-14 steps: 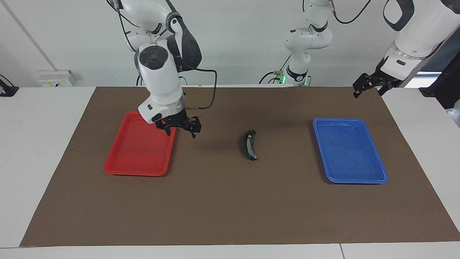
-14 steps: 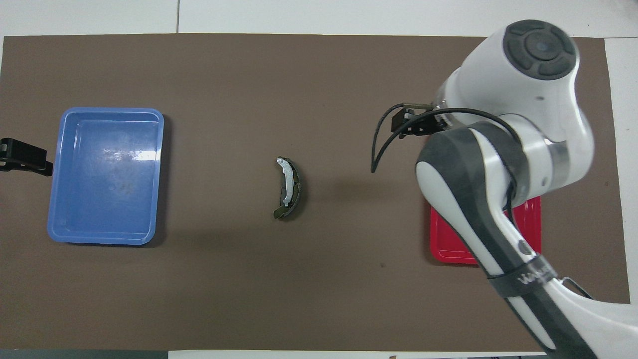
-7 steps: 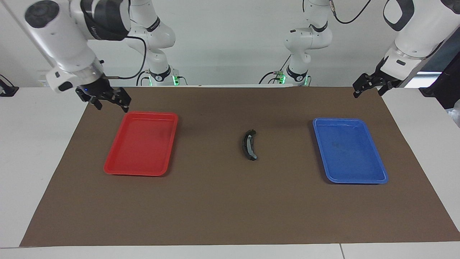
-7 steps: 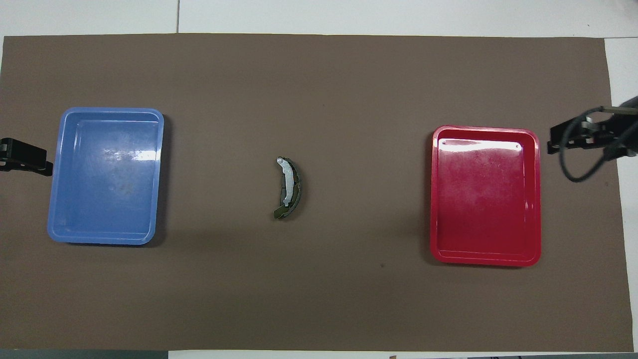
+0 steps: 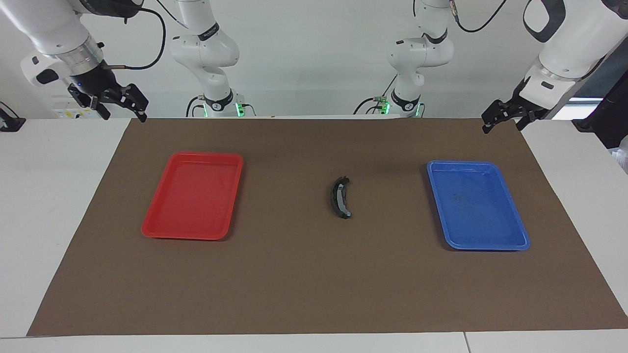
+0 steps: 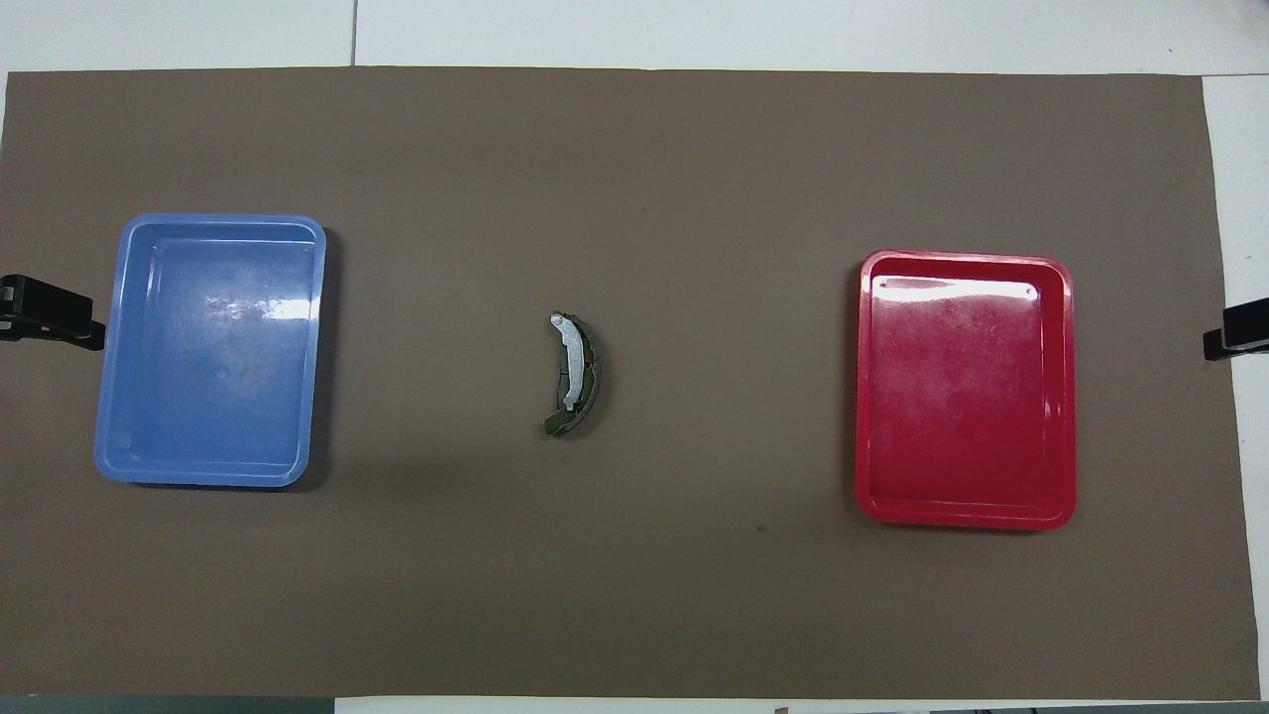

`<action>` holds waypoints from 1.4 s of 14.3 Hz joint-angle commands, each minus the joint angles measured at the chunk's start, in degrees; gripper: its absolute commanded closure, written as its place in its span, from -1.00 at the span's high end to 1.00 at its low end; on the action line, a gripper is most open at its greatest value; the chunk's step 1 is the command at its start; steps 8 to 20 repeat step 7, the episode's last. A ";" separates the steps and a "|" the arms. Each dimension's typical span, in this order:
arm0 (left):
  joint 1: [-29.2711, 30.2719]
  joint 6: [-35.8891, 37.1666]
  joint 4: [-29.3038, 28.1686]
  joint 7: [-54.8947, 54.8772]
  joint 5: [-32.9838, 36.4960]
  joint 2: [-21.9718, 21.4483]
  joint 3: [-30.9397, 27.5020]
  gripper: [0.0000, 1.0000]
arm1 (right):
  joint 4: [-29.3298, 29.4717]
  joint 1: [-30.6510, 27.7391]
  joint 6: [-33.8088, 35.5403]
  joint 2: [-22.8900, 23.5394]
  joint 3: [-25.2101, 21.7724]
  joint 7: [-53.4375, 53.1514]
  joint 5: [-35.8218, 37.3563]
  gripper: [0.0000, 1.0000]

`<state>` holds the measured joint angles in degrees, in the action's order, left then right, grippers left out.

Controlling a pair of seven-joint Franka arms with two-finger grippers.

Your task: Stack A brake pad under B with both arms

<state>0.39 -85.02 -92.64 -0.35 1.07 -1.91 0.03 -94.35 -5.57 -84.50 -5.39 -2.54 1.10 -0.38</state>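
B (image 5: 342, 198) (image 6: 573, 372), a long dark crescent with a light grey strip, lies on the mat midway between the two trays. A short dark-grey piece, the A brake pad (image 5: 338, 196) (image 6: 589, 371), sits against the crescent's middle, touching it. Which one lies on top I cannot tell. My right gripper (image 5: 123, 113) (image 6: 1234, 339) hangs open and empty over the middle of the mat's edge at the right arm's end. My left gripper (image 5: 501, 125) (image 6: 50, 319) waits, open and empty, over the middle of the mat's edge at the left arm's end.
A red tray (image 5: 162, 229) (image 6: 964, 516) lies toward the right arm's end and a blue tray (image 5: 490, 245) (image 6: 198, 478) toward the left arm's end, both with nothing in them. The brown mat (image 5: 304, 284) covers most of the white table.
The right arm has swung up and away from over the red tray's edge to the middle of the mat's edge at its own end, uncovering the tray. The pile and the left arm have not moved.
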 commanded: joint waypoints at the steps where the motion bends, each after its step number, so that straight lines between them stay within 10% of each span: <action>1: 0.67 0.65 -0.44 -0.53 -0.45 -0.47 0.23 1.00 | -5.04 -0.14 -3.91 -1.90 0.25 0.21 0.47 1.00; 20: 0.67 0.65 -0.35 -0.53 -0.45 -0.47 0.23 1.00 | -4.18 -0.58 -2.68 -1.73 0.69 0.30 0.56 1.00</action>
